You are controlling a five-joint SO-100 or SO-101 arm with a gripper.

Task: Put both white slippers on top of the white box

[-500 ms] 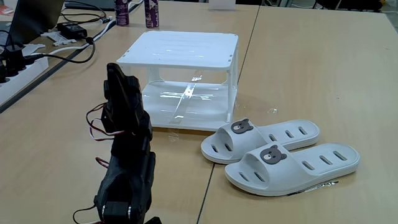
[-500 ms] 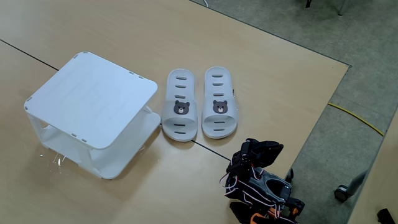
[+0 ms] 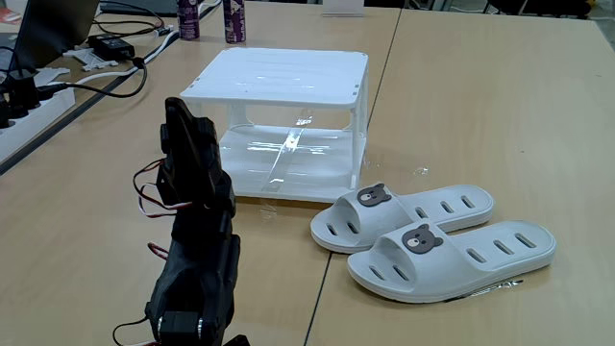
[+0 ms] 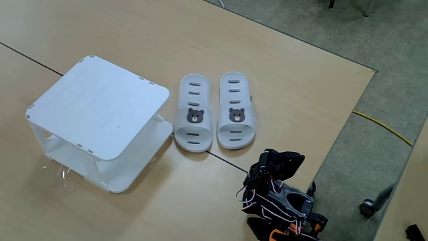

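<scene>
My arm (image 3: 197, 240) is folded at the lower left of a fixed view and at the lower centre-right of the other (image 4: 277, 197). My gripper (image 3: 180, 120) sits at the top of the folded arm; I cannot tell whether its fingers are apart or together, because the black parts merge.

Both off-white rubber slide sandals with brown bear-face badges lie side by side on the tan wooden surface (image 3: 480, 106), touching or nearly so: one nearer the stand (image 3: 404, 215), one nearer the frame's lower right (image 3: 452, 258). The square white plastic two-tier stand with the smooth top (image 3: 279, 77) stands just beside them, at centre-left of that view. Its top is bare; neither sandal is placed yet.

Judged risks:

1. Grasp interference. The sandals lie so close that closing on one strap may drag or lift the other.
2. Slip. Rubber straps flex; a shallow pinch could release the sandal mid-lift.
3. Stand displacement. The stand looks light; a low approach that strikes its top edge or thin corner post could shove or tip it.
4. Placement. Setting the first sandal centrally may leave the second overhanging the edge.
</scene>
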